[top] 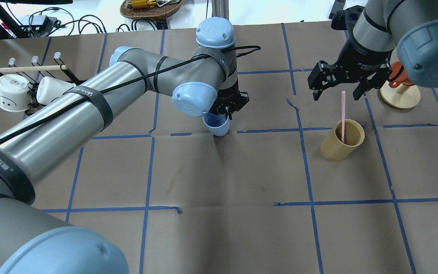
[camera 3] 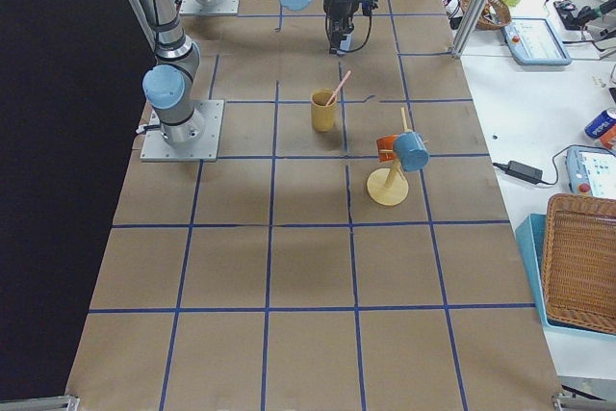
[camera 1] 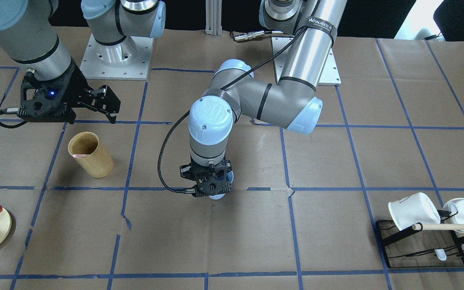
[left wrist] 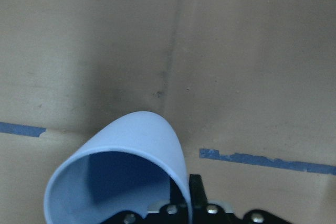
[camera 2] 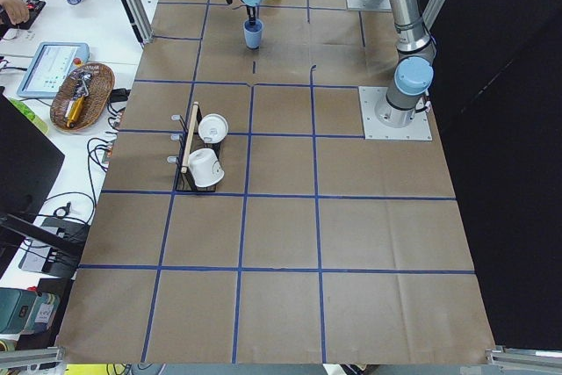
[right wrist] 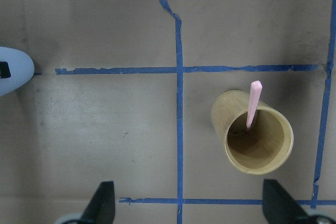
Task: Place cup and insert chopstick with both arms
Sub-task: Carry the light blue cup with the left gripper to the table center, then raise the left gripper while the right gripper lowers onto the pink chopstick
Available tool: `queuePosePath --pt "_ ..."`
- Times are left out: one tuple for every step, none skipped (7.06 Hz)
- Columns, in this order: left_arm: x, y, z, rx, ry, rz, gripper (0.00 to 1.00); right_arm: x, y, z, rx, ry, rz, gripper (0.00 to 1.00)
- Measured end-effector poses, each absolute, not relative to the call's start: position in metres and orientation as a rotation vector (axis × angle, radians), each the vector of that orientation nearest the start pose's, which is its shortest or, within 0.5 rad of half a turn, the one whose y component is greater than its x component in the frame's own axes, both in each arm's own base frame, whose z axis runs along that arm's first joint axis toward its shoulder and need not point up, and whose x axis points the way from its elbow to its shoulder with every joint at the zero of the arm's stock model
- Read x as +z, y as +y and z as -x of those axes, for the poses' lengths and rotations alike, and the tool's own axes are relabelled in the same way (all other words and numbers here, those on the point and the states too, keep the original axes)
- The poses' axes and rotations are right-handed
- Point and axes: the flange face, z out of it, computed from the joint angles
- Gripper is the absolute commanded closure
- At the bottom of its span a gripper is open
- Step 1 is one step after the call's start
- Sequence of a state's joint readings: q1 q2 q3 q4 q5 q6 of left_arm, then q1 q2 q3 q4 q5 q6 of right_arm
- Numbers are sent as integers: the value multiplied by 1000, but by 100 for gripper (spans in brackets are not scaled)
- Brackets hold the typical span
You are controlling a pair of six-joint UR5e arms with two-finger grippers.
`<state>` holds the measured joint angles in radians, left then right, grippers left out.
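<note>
Chopstick [top: 343, 112] tall in holder [top: 333, 147] overhead, a sliver front-on; right gripper [top: 336, 96] wide, left gripper [top: 225, 113] tight on cup [top: 216, 128].

table [top: 222, 228]: blue tape grid [right wrist: 179, 129] | bamboo holder [top: 337, 146] | cup tree [top: 401, 97] | black rack [camera 1: 417, 249] (white cups [camera 1: 413, 209]) | blue cup [top: 216, 125] possibly touching

Black strap [camera 1: 317, 25] on left arm [camera 1: 296, 64]: "WANJEED"; smaller print beside it, perhaps Chinese, unclear.

Overhead and right-wrist cameras both look down on the holder [top: 331, 150].
</note>
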<state>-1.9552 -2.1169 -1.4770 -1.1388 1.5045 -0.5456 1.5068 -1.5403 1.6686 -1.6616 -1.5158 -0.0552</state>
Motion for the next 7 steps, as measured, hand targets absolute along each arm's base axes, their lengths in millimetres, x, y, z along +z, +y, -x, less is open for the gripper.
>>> queuePosePath --pt "252 -569 385 78 3181 253 42 432 -506 -106 60 3083 -14 0" --pt "251 -568 387 76 3182 247 0 432 -506 -106 60 3082 -14 0" --pt "251 -569 388 67 3184 242 0 432 -507 -106 57 3078 -2 0" --pt "256 -571 390 49 3190 241 0 430 -510 -107 33 3075 29 0" --pt "267 -571 389 24 3199 240 0 429 -520 -105 -14 3088 75 0" --pt "286 -572 385 -16 3210 241 0 426 -532 -101 -38 3122 141 0" --pt "310 -573 375 -59 3221 253 0 420 -547 -96 -25 3160 217 0"
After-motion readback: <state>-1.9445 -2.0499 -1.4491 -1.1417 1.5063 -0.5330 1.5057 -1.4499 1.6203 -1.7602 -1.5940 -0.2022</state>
